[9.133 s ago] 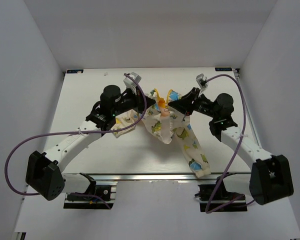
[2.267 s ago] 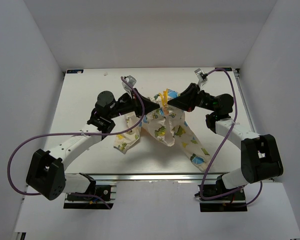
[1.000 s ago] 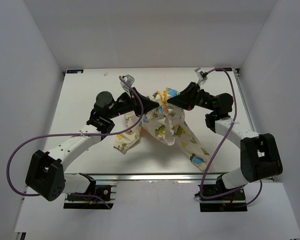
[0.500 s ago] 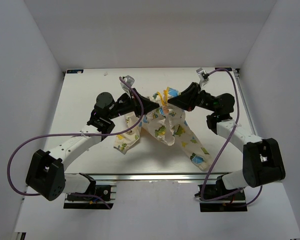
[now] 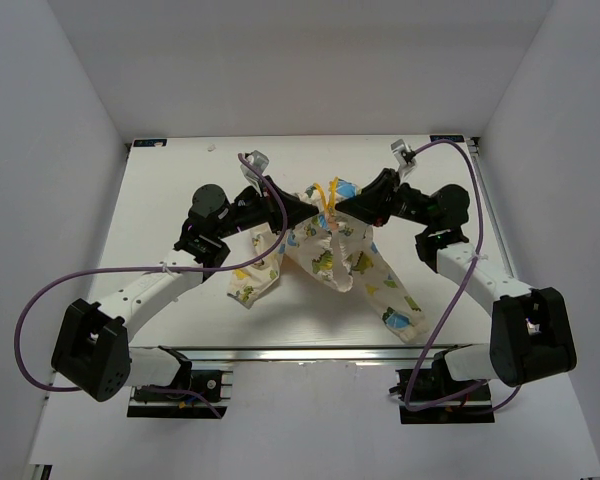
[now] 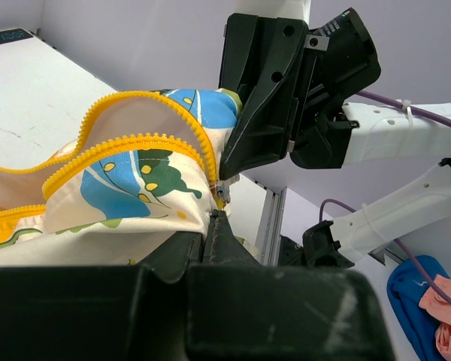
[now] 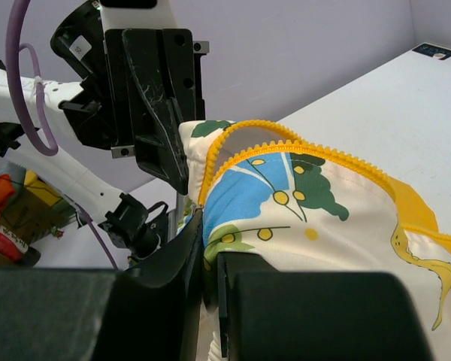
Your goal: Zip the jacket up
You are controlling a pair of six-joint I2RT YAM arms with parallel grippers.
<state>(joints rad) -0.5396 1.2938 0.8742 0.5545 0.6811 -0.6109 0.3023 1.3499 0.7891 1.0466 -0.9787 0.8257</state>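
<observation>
Hanging bunched between arms over worktop: jacket, sleeves trailing onto it. Bottom of zipper clamped tight in left pincer, right pincer pinching fabric edge just beside, tips nearly touching. Teeth gaping open.

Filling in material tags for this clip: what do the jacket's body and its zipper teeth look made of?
Jacket body: soft matte printed cloth, likely cotton; it drapes and creases. Zipper teeth: probably moulded plastic, yellow-orange, chunky and evenly shaped.
</observation>
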